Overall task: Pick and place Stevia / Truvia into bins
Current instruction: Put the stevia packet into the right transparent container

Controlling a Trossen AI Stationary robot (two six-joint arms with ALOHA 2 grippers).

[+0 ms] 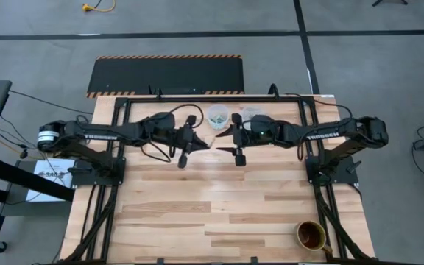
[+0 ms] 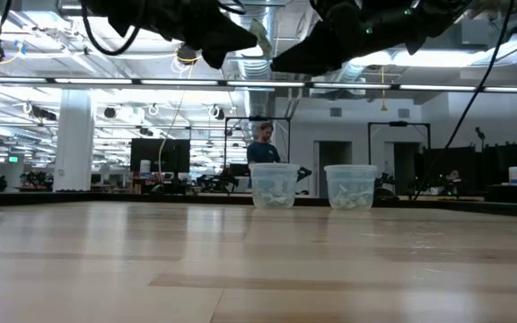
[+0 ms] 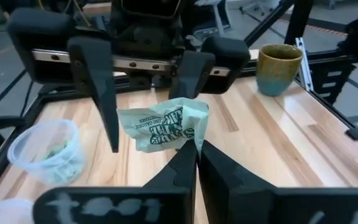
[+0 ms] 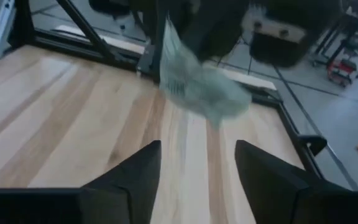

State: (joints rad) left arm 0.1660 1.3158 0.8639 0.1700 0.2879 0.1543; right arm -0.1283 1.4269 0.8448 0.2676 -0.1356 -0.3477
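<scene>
While bare wood lies below me, my left gripper (image 3: 194, 149) pinches a crumpled pale-green paper packet (image 3: 163, 124); my right gripper (image 4: 197, 165), facing it, stands open.

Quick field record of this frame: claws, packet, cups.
left claw: shut on packet, raised above the table mid-span
right claw: open, facing the left claw, packet just ahead of its fingers
packet: pale green, crumpled, off the table, held by the left claw only
clear cups: two at the far edge, one between the arms, the other partly under the right arm; both hold packets
brown cup: near corner on the right side, apart from the action
person: in the room behind the table
</scene>
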